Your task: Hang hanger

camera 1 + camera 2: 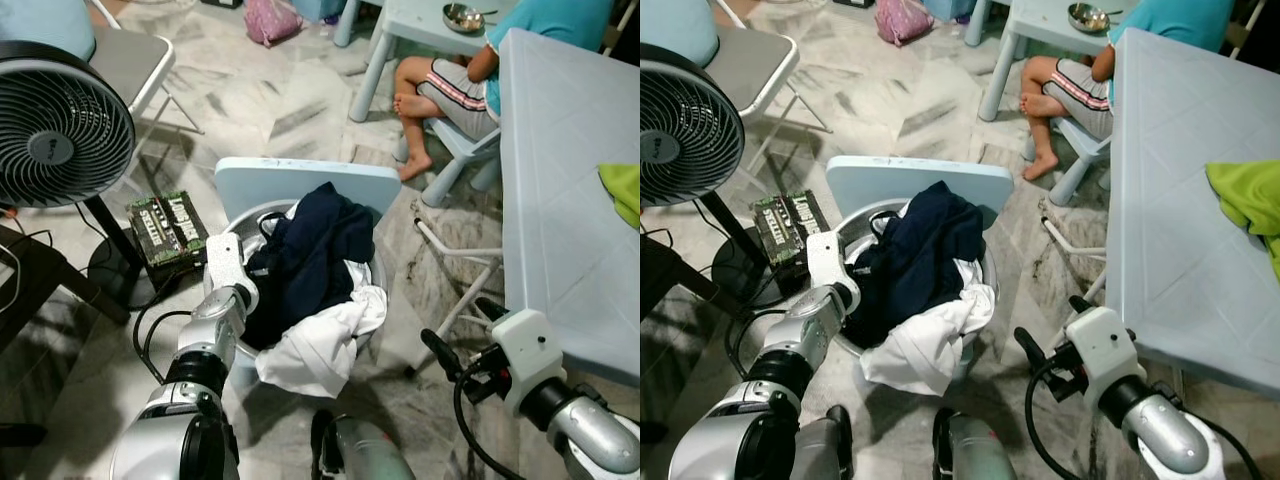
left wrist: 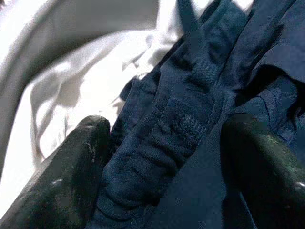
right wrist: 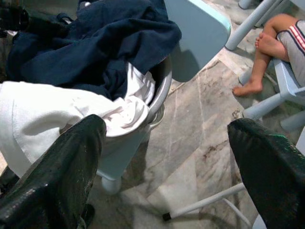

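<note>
Both tools gape | left tool (image 2: 164,157) straddles navy cloth (image 1: 310,255) | basin (image 3: 161,88) mostly buried

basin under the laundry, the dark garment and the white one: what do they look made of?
Basin: looks like bare metal, with a grey rim showing a dull sheen. Dark navy garment: soft woven or knit cloth, matte, with stitched seams and a gathered band between the open left gripper fingers. White garment: thin limp fabric, creased, probably cotton.

Left claw (image 2: 164,167) spread, apparently straddling navy cloth (image 2: 190,138) over white cloth (image 2: 81,81).
</note>
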